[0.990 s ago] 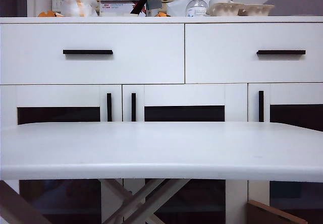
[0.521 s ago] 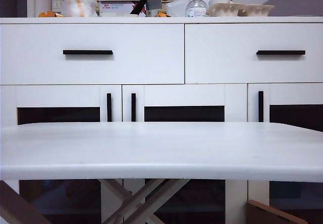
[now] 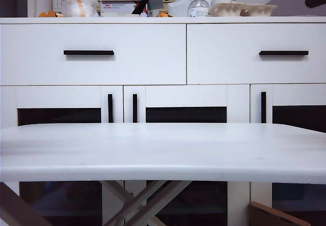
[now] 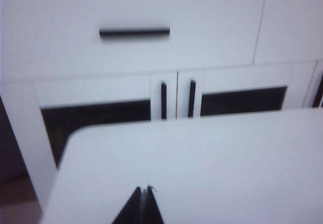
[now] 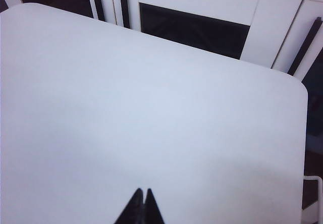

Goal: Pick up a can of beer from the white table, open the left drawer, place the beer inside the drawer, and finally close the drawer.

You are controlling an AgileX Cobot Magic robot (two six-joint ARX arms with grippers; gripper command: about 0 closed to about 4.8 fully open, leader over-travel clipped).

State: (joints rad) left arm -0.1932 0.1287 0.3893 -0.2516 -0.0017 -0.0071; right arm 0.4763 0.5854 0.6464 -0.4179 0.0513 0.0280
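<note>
Nearest me, my left gripper [image 4: 144,199] sits low over the near part of the table [image 3: 163,149], jaws pressed together, nothing between them. My right gripper [image 5: 142,201] is the same: dark pointed fingers closed tip to tip, empty, above the table toward its right rounded corner. In the exterior view neither gripper shows clearly; only a dark bit at the top right corner, can't say what it is

Table: matte white, smooth, rounded edge and corners, bare in all three views, crossed pale legs under it. I see no can anywhere on it, or in either wrist view. Can't tell where it is; my guess is it's already in the drawer, but nothing here confirms that

Handling judgement, if I had to take the can: thin aluminium, light, smooth and a bit slippery, dents if squeezed hard. I'd grip mid-body across the round side, moderate squeeze, keep it upright

Further back, the sideboard [image 3: 163,104]: flat white fronts, hard glossy-ish panels. Left drawer [image 3: 91,68] is shut flush, slim black bar handle [image 3: 88,52] horizontal, stiff, good for hooking or pinching at its middle. Right drawer [image 3: 254,68] is alike, also shut. Below are doors with vertical black handles and dark panels

Farthest, on the sideboard top: clear pump bottle [image 3: 198,4], boxes, clutter, wall sockets behind
</note>
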